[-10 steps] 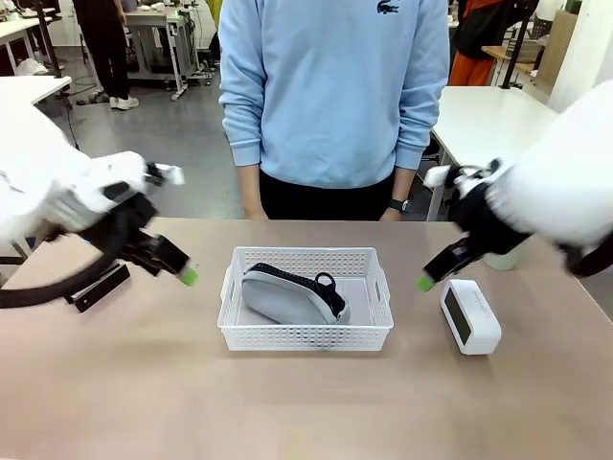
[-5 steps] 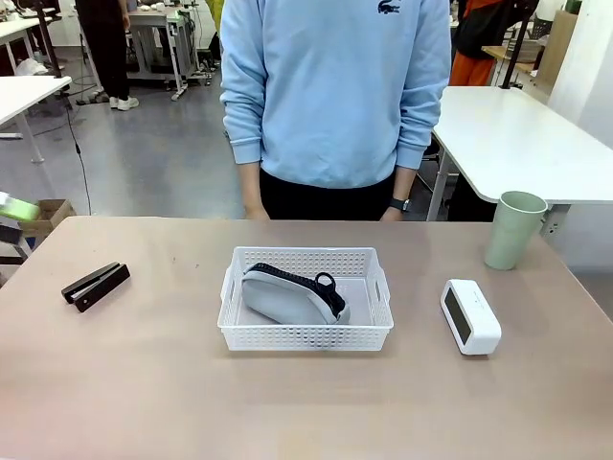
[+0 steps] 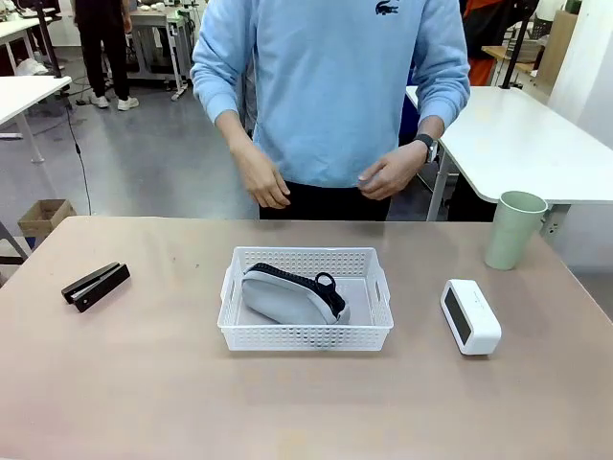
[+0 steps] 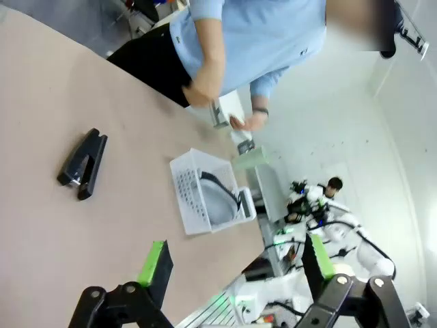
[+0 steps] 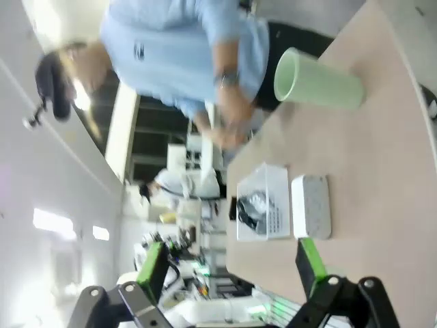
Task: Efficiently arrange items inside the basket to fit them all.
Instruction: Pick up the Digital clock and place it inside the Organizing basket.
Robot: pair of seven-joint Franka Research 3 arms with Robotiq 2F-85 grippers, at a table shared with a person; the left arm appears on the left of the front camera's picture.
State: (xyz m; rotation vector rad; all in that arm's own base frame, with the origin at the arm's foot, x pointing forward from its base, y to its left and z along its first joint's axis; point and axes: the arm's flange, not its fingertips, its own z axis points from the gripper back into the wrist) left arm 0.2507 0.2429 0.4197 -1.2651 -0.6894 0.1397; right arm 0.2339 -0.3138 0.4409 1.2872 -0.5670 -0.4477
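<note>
Both are hanging wide open, empty — probably clearing room for the person's hands (image 3: pixel 261 179). Ahead of the left gripper (image 4: pixel 235 254): stapler (image 4: pixel 83 164), then basket (image 4: pixel 188 195) holding the pouch (image 4: pixel 218 201). Ahead of the right gripper (image 5: pixel 231 254) — box (image 5: pixel 311 206), cup (image 5: pixel 317 83).

**Four things on the counter**

The pale brown counter (image 3: pixel 144 383) carries a white perforated basket (image 3: pixel 305 337) at its middle. A black stapler (image 3: pixel 96 286) lies well to the left. A small white box (image 3: pixel 470 316) lies right of the basket, and a pale green cup (image 3: pixel 513 230) stands upright beyond the box near the far right corner.
</note>
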